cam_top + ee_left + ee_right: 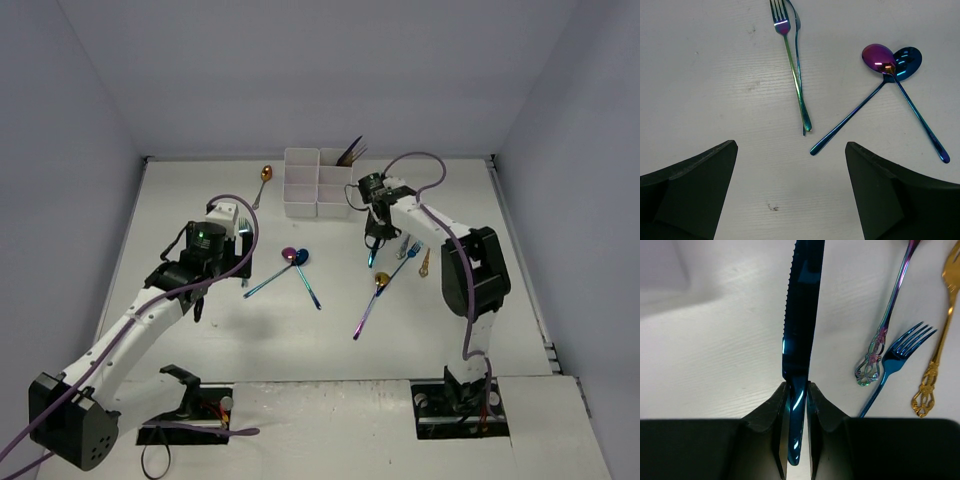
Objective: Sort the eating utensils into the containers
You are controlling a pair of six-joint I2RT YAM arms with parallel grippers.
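Our right gripper [797, 390] pinches the blue knife [802, 300] by its handle, near the white containers [302, 208], so we should lift it high and lower it straight into one box, while our left gripper [790, 145] hangs wide open.

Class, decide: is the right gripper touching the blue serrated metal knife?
Touching. Right wrist view: both fingers clamp the blue serrated metal knife, no gap.
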